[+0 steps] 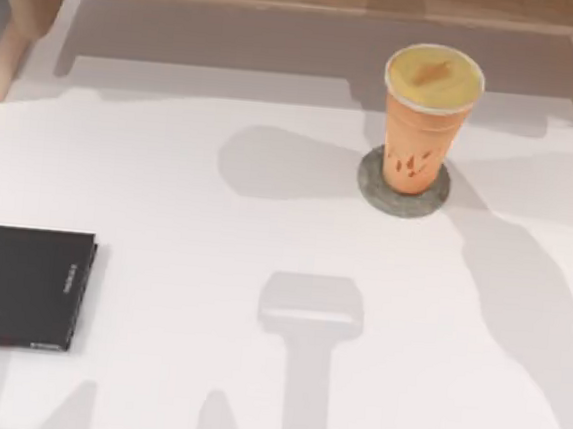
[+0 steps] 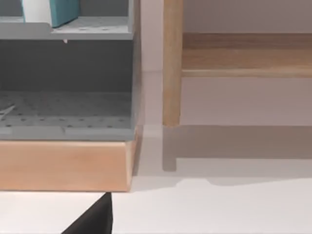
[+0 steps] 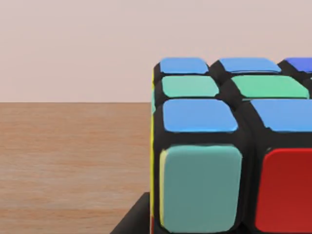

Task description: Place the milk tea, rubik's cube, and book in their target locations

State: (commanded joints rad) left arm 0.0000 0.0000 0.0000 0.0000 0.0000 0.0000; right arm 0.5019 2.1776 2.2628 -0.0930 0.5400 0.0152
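Filling the right wrist view, the cube (image 3: pixel 229 146) sat right against the right arm's jaws; their state unclear.

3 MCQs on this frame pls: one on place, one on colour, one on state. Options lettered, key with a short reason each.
1. Where does the milk tea stand?
A. On the round grey coaster
B. On the black book
C. On the wooden shelf

2. What colour is the cover of the book standing on the upper level of the grey rack?
A. Red
B. Teal-blue
C. Yellow

3. How is the milk tea posed?
A. Lying on its side
B. Upside down
C. Upright, top facing up

Key:
1. A: in the top view the milk tea sits on the coaster, far from the black book at the table's left edge.
2. B: the left wrist view shows the book, teal-blue with white pages, on the grey rack.
3. C: its yellow-tan top faces the overhead camera and its base rests on the coaster.

The rubik's cube rests on a wooden surface.
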